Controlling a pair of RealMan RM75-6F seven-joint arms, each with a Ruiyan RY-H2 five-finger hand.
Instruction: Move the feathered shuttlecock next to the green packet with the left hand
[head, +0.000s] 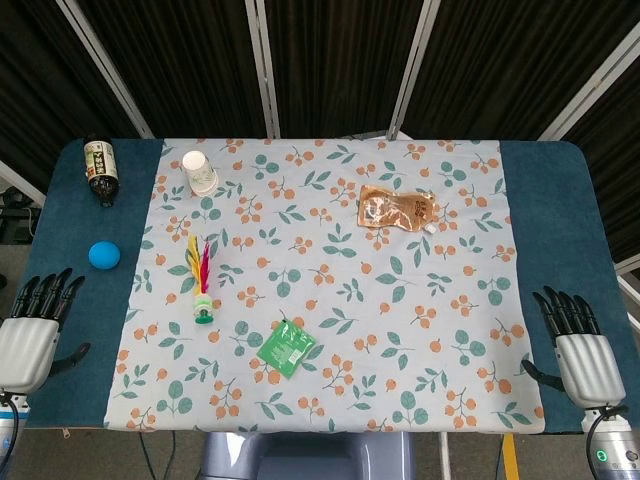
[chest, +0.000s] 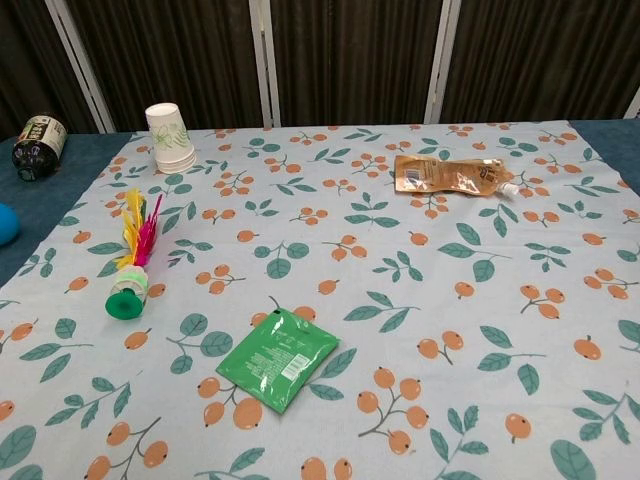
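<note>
The feathered shuttlecock (head: 201, 282) (chest: 132, 264) lies on the floral cloth at the left, green base toward me, yellow and pink feathers pointing away. The green packet (head: 286, 349) (chest: 277, 357) lies flat near the front middle, a short way right of the shuttlecock. My left hand (head: 35, 325) hovers at the front left corner over the blue table edge, fingers spread, holding nothing. At the front right corner my right hand (head: 577, 345) is also empty with fingers apart. Neither hand shows in the chest view.
A white paper cup (head: 200, 172) (chest: 171, 136) stands at the back left. A dark bottle (head: 101, 170) (chest: 37, 145) and a blue ball (head: 104, 255) (chest: 5, 224) rest on the blue strip at left. A brown pouch (head: 397, 210) (chest: 447, 174) lies at the back right.
</note>
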